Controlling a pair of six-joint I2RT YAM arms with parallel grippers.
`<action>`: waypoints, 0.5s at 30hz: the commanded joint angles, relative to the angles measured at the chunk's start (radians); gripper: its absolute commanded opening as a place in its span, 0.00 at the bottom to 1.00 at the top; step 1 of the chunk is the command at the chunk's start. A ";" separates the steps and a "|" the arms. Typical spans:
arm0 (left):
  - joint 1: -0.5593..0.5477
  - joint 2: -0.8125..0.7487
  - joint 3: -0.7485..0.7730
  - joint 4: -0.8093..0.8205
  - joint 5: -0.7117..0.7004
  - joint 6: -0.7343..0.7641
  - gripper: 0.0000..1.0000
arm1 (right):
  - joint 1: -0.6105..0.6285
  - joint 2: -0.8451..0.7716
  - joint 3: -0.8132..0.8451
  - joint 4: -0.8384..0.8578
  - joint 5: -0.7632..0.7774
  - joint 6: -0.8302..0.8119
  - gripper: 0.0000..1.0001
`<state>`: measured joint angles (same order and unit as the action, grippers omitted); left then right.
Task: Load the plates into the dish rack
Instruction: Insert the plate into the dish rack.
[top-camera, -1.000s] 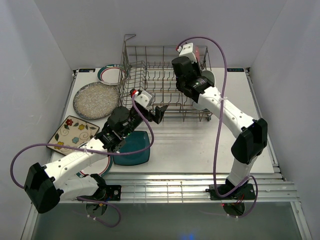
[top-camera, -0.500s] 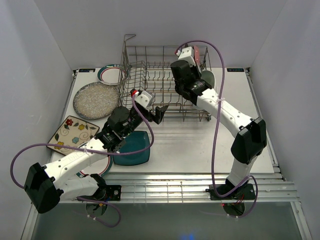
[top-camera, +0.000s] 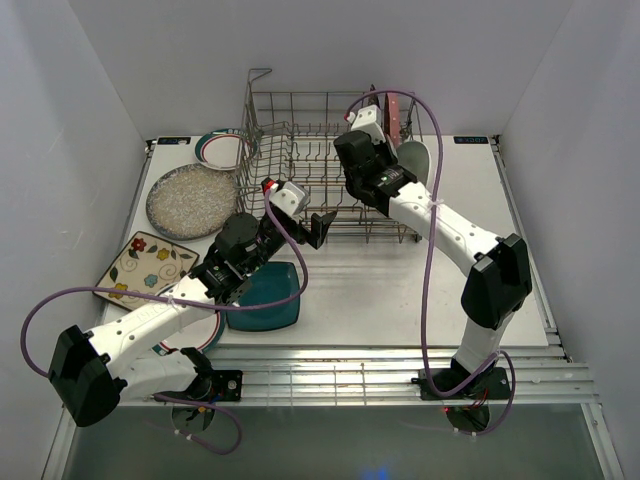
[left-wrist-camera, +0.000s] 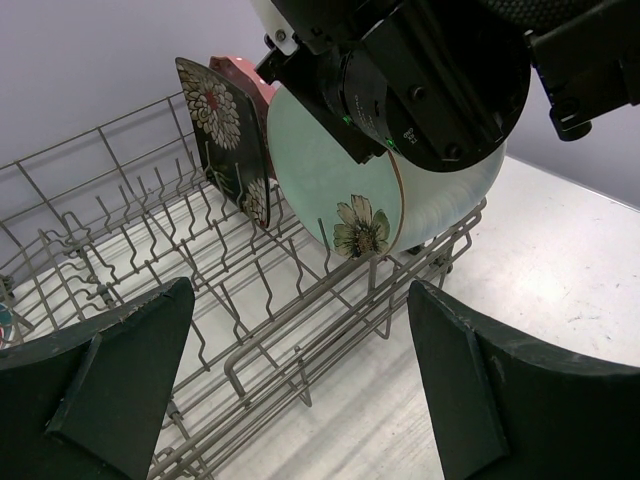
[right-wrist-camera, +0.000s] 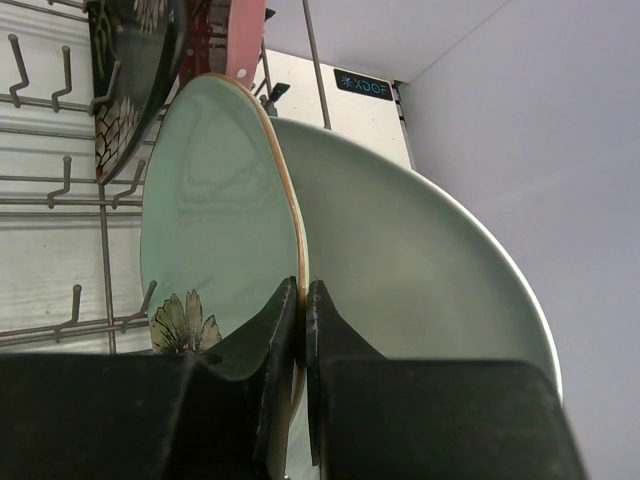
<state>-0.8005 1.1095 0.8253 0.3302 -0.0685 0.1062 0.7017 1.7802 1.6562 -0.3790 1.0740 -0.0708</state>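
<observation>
Your right fingers (right-wrist-camera: 285, 320) pinch the rim of the mint plate (right-wrist-camera: 215, 210); in the last second it moved down a little, upright in the dish rack (left-wrist-camera: 150, 250) beside the black plate (left-wrist-camera: 225, 130), nearly placed. Your left fingers (left-wrist-camera: 470, 390) are wide, empty.

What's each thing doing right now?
Mint plate, upright in dish rack, gripped.
Black floral plate, upright in rack.
Pink plate, upright in rack.
Teal square plate, flat on table.
Speckled plate, flat on table.
Right end effector, shut on mint plate.
Left end effector, open, empty.
</observation>
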 joint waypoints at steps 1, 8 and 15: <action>0.004 -0.022 -0.003 0.013 0.010 0.000 0.98 | 0.007 -0.042 0.031 0.074 0.075 0.025 0.08; 0.004 -0.016 -0.002 0.012 0.012 0.001 0.98 | 0.004 -0.028 0.034 0.074 0.073 0.028 0.08; 0.004 -0.019 -0.003 0.010 0.015 0.001 0.98 | -0.001 -0.013 0.020 0.074 0.061 0.048 0.08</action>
<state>-0.8005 1.1095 0.8253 0.3302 -0.0666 0.1062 0.7044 1.7824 1.6562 -0.3946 1.0737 -0.0513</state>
